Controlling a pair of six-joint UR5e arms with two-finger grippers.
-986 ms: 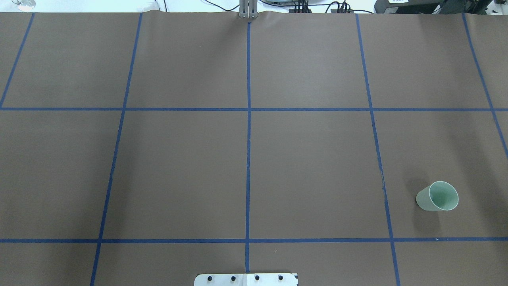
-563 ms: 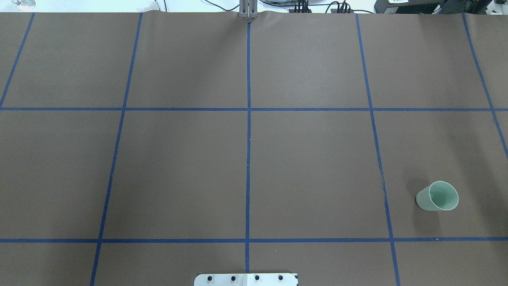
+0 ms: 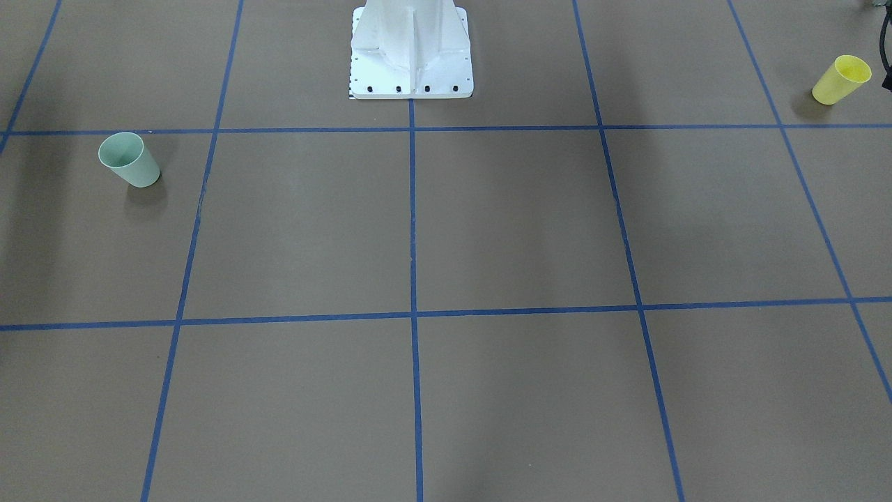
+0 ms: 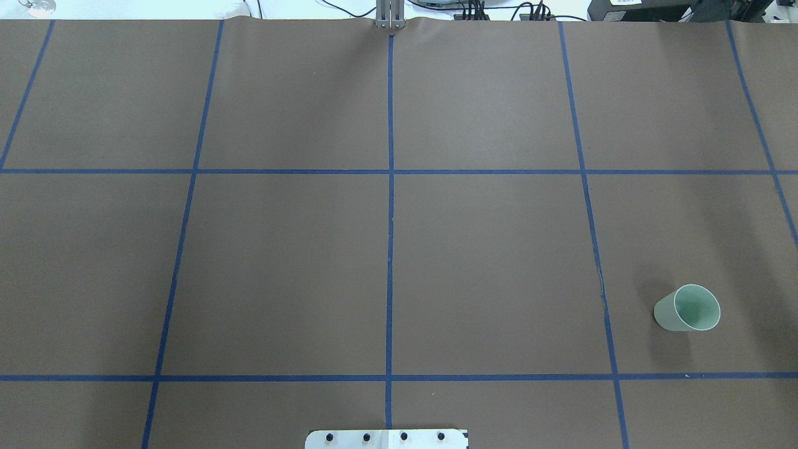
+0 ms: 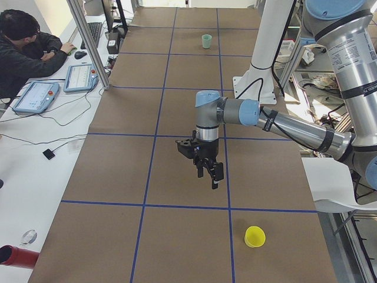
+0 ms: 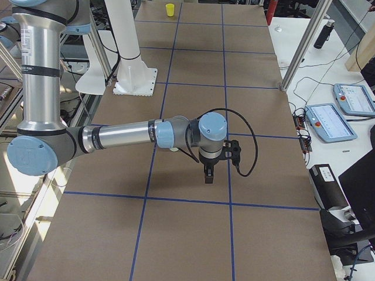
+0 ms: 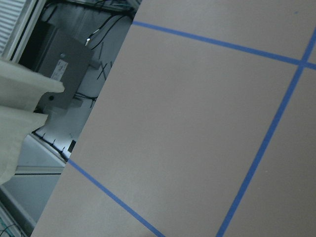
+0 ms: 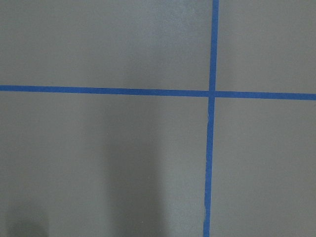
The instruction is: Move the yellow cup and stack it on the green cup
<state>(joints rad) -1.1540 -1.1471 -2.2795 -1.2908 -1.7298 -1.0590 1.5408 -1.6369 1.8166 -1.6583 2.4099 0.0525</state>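
The yellow cup [image 3: 841, 79] stands upright near the table's end on my left side; it also shows in the exterior left view [image 5: 254, 236] and far off in the exterior right view [image 6: 170, 9]. It is out of the overhead view. The green cup [image 4: 687, 308] stands upright on my right side, also seen from the front [image 3: 129, 160]. My left gripper [image 5: 209, 171] hangs above the table, well away from the yellow cup. My right gripper [image 6: 209, 172] hangs above a tape line. Both show only in side views; the left one is open, but I cannot tell if the right one is open or shut.
The white robot pedestal [image 3: 411, 52] stands at the table's robot side. Blue tape lines [image 4: 389, 249] divide the brown table into squares. An operator [image 5: 29, 47] sits at a side desk with tablets [image 5: 82, 76]. The left wrist view shows the table's edge [image 7: 98, 123].
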